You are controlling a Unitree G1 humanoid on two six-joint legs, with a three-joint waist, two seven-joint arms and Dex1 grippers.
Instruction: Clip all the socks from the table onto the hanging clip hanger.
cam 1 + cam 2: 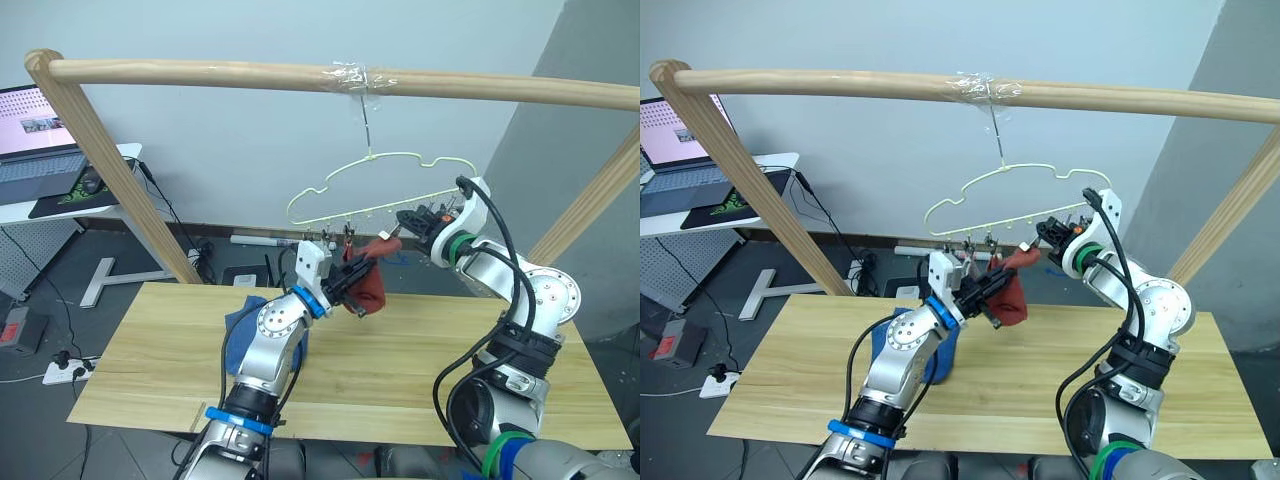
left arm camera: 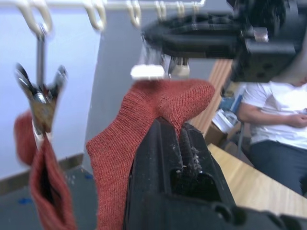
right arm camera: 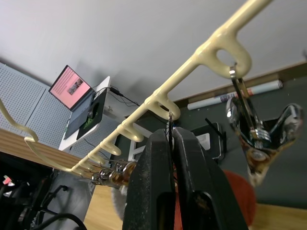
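Note:
The pale yellow-green clip hanger (image 1: 378,190) hangs by its hook from the wooden pole. My left gripper (image 1: 357,276) is raised under its lower bar and shut on a rust-red sock (image 2: 144,120), whose top edge sits just below my right gripper (image 1: 403,222). The right gripper (image 3: 171,136) is shut on a metal clip on the lower bar. An empty clip (image 3: 254,139) hangs beside it. A second rust-red sock (image 2: 45,191) hangs from another clip (image 2: 42,96). Blue socks (image 1: 243,325) lie on the wooden table (image 1: 400,370), partly hidden by my left arm.
The round wooden frame pole (image 1: 200,72) runs overhead, with slanted legs at both ends of the table. A white desk with a laptop (image 1: 35,140) stands at the far left. A seated person in a white shirt (image 2: 273,105) appears in the left wrist view.

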